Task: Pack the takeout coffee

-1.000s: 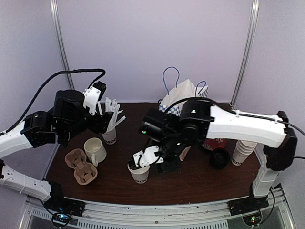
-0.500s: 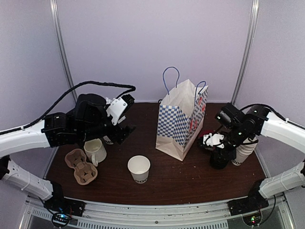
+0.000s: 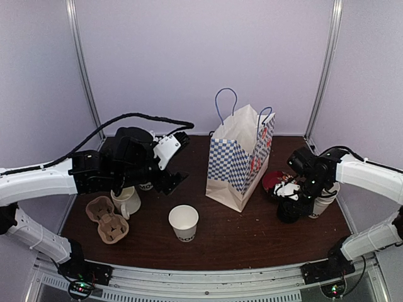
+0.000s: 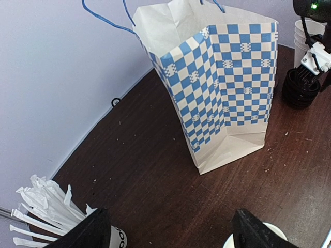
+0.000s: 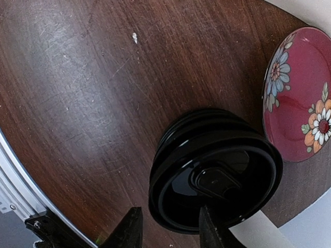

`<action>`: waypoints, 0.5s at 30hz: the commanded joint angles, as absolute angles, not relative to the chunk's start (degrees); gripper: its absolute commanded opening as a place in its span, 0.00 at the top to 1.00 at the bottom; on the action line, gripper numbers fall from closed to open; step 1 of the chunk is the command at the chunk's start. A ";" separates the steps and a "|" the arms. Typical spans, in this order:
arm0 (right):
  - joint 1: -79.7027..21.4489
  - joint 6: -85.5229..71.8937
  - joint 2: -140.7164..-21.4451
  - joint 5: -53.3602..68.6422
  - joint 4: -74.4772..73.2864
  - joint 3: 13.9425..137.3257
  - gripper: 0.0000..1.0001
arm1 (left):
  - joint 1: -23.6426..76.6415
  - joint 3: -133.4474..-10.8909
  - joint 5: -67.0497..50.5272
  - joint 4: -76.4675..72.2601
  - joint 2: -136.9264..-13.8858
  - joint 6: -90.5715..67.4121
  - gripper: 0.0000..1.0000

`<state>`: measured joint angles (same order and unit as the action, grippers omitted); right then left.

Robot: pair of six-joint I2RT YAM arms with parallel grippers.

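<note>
An open white paper cup (image 3: 183,221) with black lettering and no lid stands at the front middle of the table; its rim shows in the left wrist view (image 4: 230,242). A stack of black lids (image 3: 290,209) stands at the right, beside a stack of white cups (image 3: 325,201). My right gripper (image 3: 291,191) is open just above the lids (image 5: 217,173). In the right wrist view the right gripper (image 5: 170,230) straddles the near rim of the top lid. My left gripper (image 3: 175,182) is open and empty behind the cup; its fingers (image 4: 88,232) are spread wide.
A blue-checked paper bag (image 3: 242,157) stands open in the middle, also in the left wrist view (image 4: 227,88). A red flowered plate (image 5: 300,98) lies by the lids. A cream mug (image 3: 126,200), a cardboard carrier (image 3: 107,219) and a cup of straws (image 4: 46,206) are at left.
My right arm left the cup at the centre, swung right to the lid stack and came down onto it. My left arm moved right and forward over the mug.
</note>
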<state>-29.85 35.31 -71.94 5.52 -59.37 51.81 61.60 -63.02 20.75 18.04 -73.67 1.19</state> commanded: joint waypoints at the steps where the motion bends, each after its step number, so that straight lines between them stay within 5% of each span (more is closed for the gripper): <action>1: -29.62 34.30 -73.89 4.40 -55.28 50.89 0.60 | 61.87 -64.27 20.39 15.63 -73.91 0.40 0.15; 15: -29.62 34.15 -76.20 7.23 -55.46 50.80 0.74 | 61.85 -63.89 20.67 15.30 -74.27 0.18 0.15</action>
<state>-29.85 34.41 -75.94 6.17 -55.68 51.33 61.60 -63.02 20.75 17.96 -73.73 0.80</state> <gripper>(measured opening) 0.284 0.848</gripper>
